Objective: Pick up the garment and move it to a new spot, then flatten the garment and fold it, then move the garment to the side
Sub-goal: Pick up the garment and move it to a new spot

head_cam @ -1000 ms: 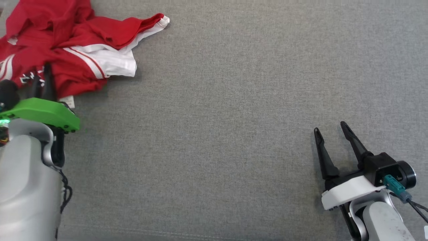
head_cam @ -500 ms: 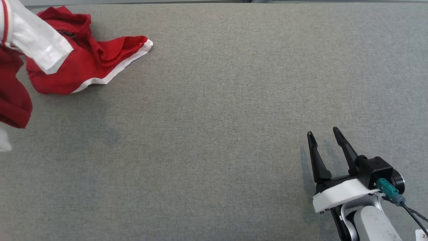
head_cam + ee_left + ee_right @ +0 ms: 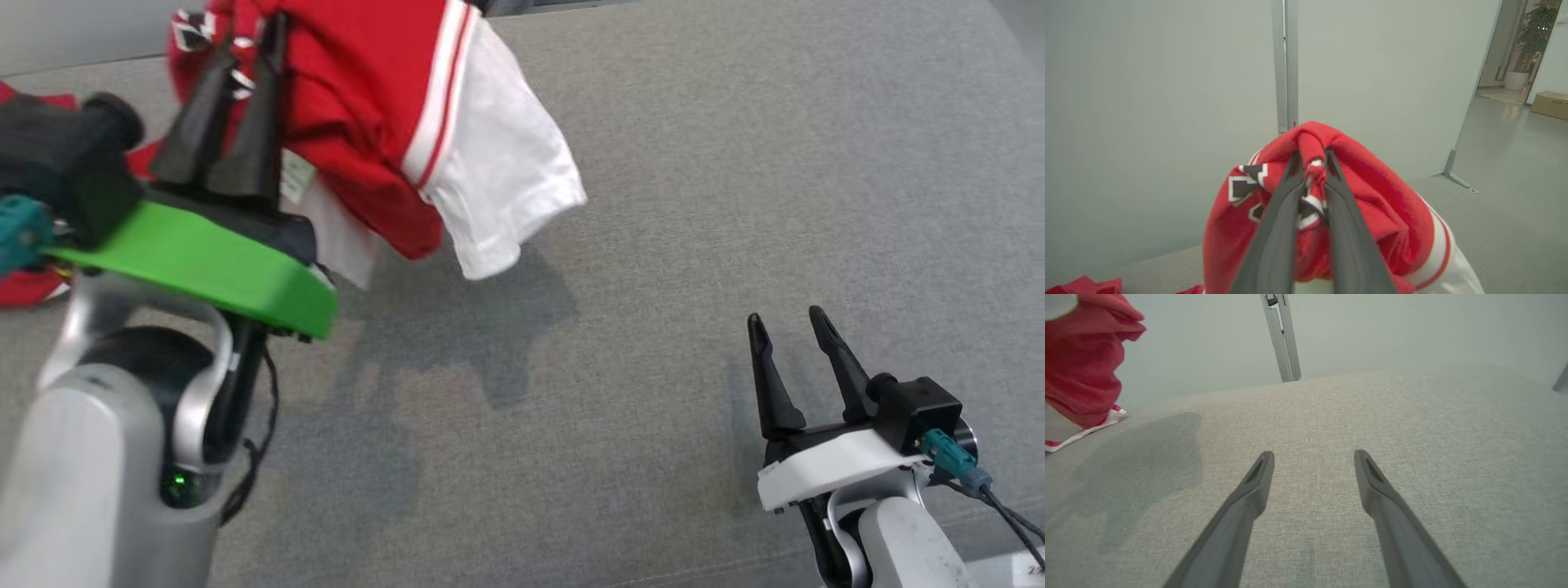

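Left tool [image 3: 1312, 157] was pinched shut on a bunched fold of the red-and-white garment [image 3: 367, 98], which hung above the tabletop [image 3: 653, 163] — one hem apparently touching it. Right tool [image 3: 784, 317] sat spread, empty. Best carried high to mid-tabletop — then lowered slowly.

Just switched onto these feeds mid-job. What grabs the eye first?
The crumpled red garment with white striped sleeves hangs bunched at the upper left of the head view, a fold of it pinched in the shut left gripper above its bright green wrist cover. Its shadow falls on the grey fabric surface below. At the lower right the right gripper sits low over that surface, fingers apart and holding nothing.
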Controlling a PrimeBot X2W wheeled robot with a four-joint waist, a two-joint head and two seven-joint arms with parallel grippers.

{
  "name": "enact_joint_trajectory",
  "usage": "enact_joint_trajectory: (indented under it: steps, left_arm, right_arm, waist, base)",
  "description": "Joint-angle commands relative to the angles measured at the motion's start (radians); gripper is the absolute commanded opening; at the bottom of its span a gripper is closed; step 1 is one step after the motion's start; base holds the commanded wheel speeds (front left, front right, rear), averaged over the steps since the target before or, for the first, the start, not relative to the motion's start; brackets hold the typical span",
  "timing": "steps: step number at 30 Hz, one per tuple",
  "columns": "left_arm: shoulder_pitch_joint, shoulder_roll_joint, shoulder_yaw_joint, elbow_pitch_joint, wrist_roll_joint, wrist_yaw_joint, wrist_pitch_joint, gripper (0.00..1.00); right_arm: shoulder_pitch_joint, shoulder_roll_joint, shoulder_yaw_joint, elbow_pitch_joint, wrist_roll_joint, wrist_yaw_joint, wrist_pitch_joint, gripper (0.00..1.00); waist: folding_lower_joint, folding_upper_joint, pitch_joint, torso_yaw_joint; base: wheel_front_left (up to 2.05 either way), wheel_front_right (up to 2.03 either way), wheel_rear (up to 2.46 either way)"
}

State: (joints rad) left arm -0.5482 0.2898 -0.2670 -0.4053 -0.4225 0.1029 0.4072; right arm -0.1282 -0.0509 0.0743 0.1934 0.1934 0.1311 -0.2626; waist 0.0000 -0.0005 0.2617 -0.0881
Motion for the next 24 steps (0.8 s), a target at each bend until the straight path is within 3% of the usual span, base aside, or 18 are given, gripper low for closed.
enact_joint_trajectory:
  steps: [1,5,11,17,18,20,21,24]
  left_arm:
    - [0.013,-0.004,0.001,0.004,-0.005,0.005,-0.007,0.00]
    - [0.073,-0.088,-0.076,0.143,-0.031,0.008,-0.047,0.00]
    - [0.090,-0.120,-0.150,0.478,0.033,-0.014,-0.164,0.00]
    - [0.048,-0.152,-0.178,0.808,0.051,-0.065,-0.330,0.00]
    - [0.040,-0.155,-0.179,0.848,0.054,-0.069,-0.357,0.09]
    - [0.029,-0.166,-0.182,0.903,0.056,-0.076,-0.407,0.61]
    - [0.023,-0.172,-0.183,0.923,0.056,-0.077,-0.428,1.00]
    - [0.019,-0.178,-0.187,0.945,0.069,-0.069,-0.494,1.00]
  right_arm:
    - [-0.004,0.000,0.000,0.000,0.007,-0.001,-0.004,1.00]
    - [0.002,0.000,-0.024,0.001,0.018,-0.001,-0.004,1.00]
    - [0.009,0.000,-0.015,0.007,0.025,-0.001,-0.004,1.00]
    - [0.015,0.000,-0.004,0.010,0.026,-0.001,-0.004,1.00]
    - [0.016,0.000,-0.004,0.010,0.026,-0.001,-0.004,1.00]
    - [0.020,0.000,-0.011,0.010,0.020,-0.001,-0.004,1.00]
    - [0.023,0.000,-0.014,0.009,0.015,-0.001,-0.004,1.00]
    - [0.037,0.000,-0.025,0.008,0.000,-0.001,-0.004,1.00]
  waist:
    - [0.0000,0.0005,-0.005,-0.068]
    - [0.0000,0.0005,-0.005,-0.128]
    - [0.0000,0.0005,0.002,-0.192]
    - [0.0000,0.0005,0.003,-0.214]
    - [0.0000,0.0005,0.003,-0.214]
    - [0.0000,0.0005,0.000,-0.206]
    - [0.0000,0.0005,-0.003,-0.199]
    - [0.0000,0.0005,-0.017,-0.172]
  base:
    - [0.00,0.00,0.00]
    - [0.00,0.00,0.00]
    - [0.00,0.00,0.00]
    - [0.00,0.00,0.00]
    - [0.00,0.00,0.00]
    - [0.00,0.00,0.00]
    - [0.00,0.00,0.00]
    - [0.00,0.00,0.00]
